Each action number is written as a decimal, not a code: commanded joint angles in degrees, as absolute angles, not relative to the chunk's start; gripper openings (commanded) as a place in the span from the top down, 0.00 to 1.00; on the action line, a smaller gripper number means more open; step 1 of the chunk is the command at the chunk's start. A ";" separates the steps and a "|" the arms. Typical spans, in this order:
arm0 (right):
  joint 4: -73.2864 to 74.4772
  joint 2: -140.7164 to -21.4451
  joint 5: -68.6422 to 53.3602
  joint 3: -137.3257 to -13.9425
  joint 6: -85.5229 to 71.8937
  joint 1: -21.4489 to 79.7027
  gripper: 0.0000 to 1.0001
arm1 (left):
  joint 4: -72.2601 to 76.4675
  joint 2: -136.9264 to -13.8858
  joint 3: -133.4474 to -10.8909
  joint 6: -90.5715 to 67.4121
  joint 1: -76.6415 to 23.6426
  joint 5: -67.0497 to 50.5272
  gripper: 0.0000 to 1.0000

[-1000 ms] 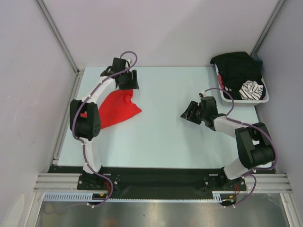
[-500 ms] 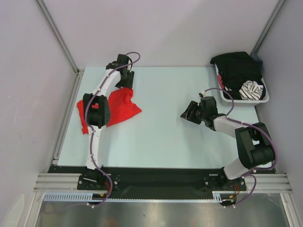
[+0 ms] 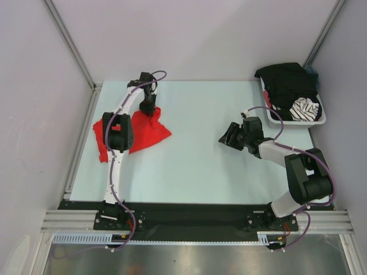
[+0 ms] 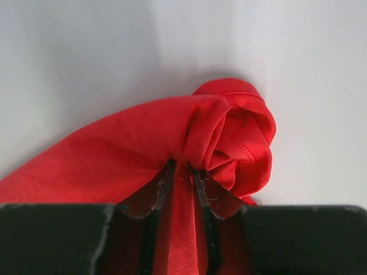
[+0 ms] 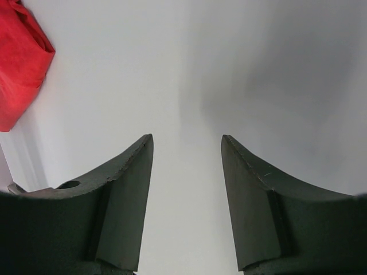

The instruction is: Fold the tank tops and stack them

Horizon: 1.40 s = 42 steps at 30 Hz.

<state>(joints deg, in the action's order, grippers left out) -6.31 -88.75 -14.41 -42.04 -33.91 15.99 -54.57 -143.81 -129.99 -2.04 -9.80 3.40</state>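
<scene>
The red tank top (image 3: pixel 146 130) lies crumpled at the table's left, partly hidden under my left arm. My left gripper (image 3: pixel 148 107) is at its far corner, shut on a bunched fold of red fabric (image 4: pixel 184 189) that runs between the fingers. The black tank top (image 3: pixel 288 82) is heaped in and over the white basket (image 3: pixel 319 121) at the back right. My right gripper (image 3: pixel 227 136) hovers open over bare table in the middle right, nothing between its fingers (image 5: pixel 123 189); the red tank top (image 5: pixel 20 63) shows at that view's upper left.
A black-and-white striped garment (image 3: pixel 304 109) also lies in the basket. Grey walls with metal posts close in the table at the back and both sides. A black rail runs along the near edge.
My left arm swung in over the red tank top and its gripper came down on the far corner and closed on the fabric. The right arm has not moved.
</scene>
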 commanded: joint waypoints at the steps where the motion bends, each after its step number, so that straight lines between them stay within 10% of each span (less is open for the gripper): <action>1: -8.26 -89.38 -14.59 -41.84 -33.75 15.65 0.44 | -55.19 -145.46 -132.54 -3.78 -7.03 -2.01 0.77; 5: -8.26 -89.56 -14.50 -41.84 -33.58 15.73 0.44 | -55.11 -145.90 -132.46 -7.28 -4.41 -1.93 1.00; 33: -9.05 -91.23 -15.56 -41.92 -34.01 15.64 0.45 | -26.55 -127.80 -106.17 -32.95 21.09 2.28 1.00; 36: -9.14 -91.32 -15.47 -41.92 -34.01 15.73 0.45 | -24.70 -126.92 -105.47 -31.91 19.78 1.49 0.87; 40: -9.58 -91.41 -15.56 -41.57 -34.01 15.64 0.44 | -24.26 -123.93 -103.89 -29.71 16.53 5.26 0.36; 42: -9.58 -90.88 -15.47 -41.31 -33.84 15.73 0.44 | -22.68 -120.69 -101.35 -28.31 14.77 6.50 0.27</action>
<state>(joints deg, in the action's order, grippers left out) -7.44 -91.31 -14.98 -41.98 -34.04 15.90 -26.35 -128.62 -103.22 -30.17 18.09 2.92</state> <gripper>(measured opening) 0.558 0.690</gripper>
